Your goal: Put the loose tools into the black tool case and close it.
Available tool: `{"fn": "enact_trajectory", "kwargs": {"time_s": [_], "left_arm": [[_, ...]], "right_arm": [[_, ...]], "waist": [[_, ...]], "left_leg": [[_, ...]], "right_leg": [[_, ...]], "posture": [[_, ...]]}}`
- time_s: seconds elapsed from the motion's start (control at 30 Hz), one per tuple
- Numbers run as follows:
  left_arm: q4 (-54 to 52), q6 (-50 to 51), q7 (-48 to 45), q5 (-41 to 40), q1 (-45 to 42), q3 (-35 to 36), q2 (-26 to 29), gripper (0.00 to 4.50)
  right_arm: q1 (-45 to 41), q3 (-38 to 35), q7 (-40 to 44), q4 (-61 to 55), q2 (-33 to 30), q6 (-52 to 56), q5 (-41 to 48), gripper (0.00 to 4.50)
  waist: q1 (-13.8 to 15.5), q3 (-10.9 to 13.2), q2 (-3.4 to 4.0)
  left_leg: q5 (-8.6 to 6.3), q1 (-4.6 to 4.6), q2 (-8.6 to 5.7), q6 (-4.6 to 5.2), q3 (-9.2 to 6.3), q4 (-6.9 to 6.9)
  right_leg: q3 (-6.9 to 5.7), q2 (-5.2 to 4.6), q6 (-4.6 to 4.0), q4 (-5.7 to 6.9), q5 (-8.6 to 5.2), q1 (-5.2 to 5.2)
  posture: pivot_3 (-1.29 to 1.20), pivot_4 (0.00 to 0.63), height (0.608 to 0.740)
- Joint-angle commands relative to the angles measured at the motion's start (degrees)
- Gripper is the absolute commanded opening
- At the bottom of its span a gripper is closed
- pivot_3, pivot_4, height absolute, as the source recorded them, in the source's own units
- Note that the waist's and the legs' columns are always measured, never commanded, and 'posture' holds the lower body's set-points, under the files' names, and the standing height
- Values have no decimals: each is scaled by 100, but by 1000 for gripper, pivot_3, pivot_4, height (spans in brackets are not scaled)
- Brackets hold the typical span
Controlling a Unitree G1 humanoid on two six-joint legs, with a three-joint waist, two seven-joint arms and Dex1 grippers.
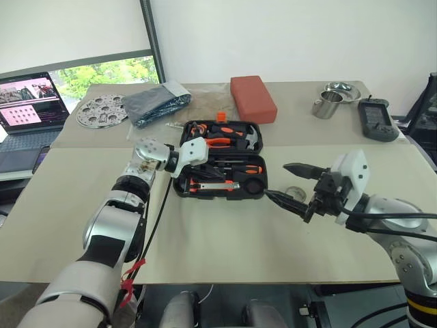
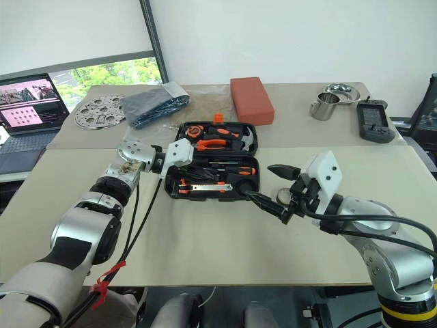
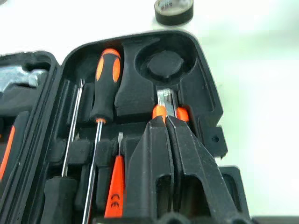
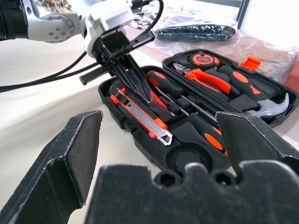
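The black tool case lies open at the table's middle. My left gripper hangs over its near half, fingers pressed together with nothing between them, tips just above the orange-black utility knife. Beside the knife in the moulded slots lie an orange-and-black screwdriver, a second screwdriver and the slim orange tester. A round recess is empty. The small black tape roll lies on the table just right of the case, under my open right gripper.
The case's far half holds pliers, a hammer and a tape measure. Behind it are a red-orange block, a dark bag and a perforated metal disc. A metal cup, bowl and black device sit back right; a laptop is far left.
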Motion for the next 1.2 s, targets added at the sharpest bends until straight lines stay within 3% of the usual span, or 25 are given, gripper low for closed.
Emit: {"fn": "enact_trajectory", "kwargs": {"time_s": [0.03, 1.2], "left_arm": [[81, -28, 43, 50, -127, 17, -18, 43], [616, 10, 1581, 1159, 604, -676, -217, 43]], "right_arm": [[-36, -155, -31, -241, -44, -98, 50, 4500], [89, -274, -60, -316, -243, 4, 166, 4500]], "waist": [[1, 0, 0], [-5, -91, -16]], "left_leg": [[0, 0, 0, 0, 0, 0], [-1, 35, 0, 1, -10, 19]], "right_leg": [[0, 0, 0, 0, 0, 0], [6, -1, 1, 23, 0, 28]], "posture": [[0, 150, 740], [0, 150, 740]]}}
